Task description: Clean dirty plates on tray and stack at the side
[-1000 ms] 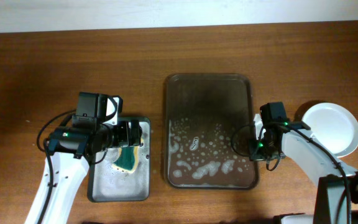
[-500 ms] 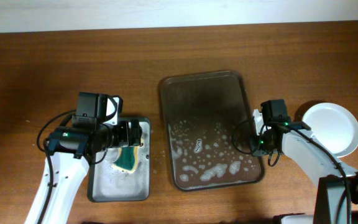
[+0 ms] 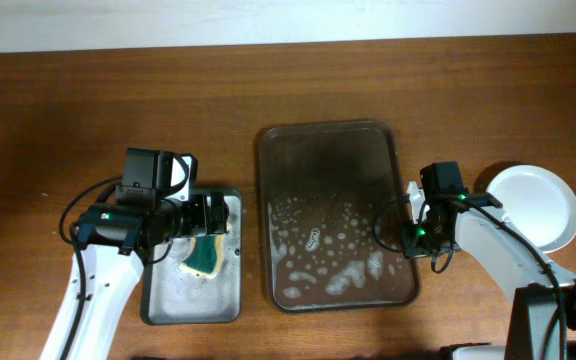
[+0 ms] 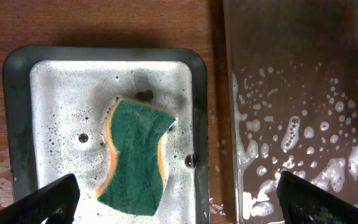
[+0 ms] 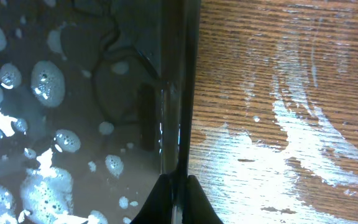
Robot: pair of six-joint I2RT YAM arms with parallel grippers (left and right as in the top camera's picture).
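Observation:
A large dark tray (image 3: 328,150) with soap suds lies at the table's middle, slightly turned. My right gripper (image 3: 413,240) is shut on the tray's right rim (image 5: 178,112). A stack of white plates (image 3: 533,205) stands at the far right. My left gripper (image 3: 218,215) is open above a small grey tray (image 3: 158,305) of foamy water that holds a green and orange sponge (image 3: 205,257). In the left wrist view the sponge (image 4: 135,155) lies between the open fingers (image 4: 176,202), untouched. No plate is on the large tray.
Wet streaks mark the wooden table (image 5: 291,143) to the right of the large tray. The small tray's rim (image 4: 201,124) lies a narrow strip of wood away from the large tray (image 4: 303,74).
The large tray has been turned and shifted by my right gripper, first skewed counter-clockwise, now rotated back a little and moved left. The left arm has not moved.

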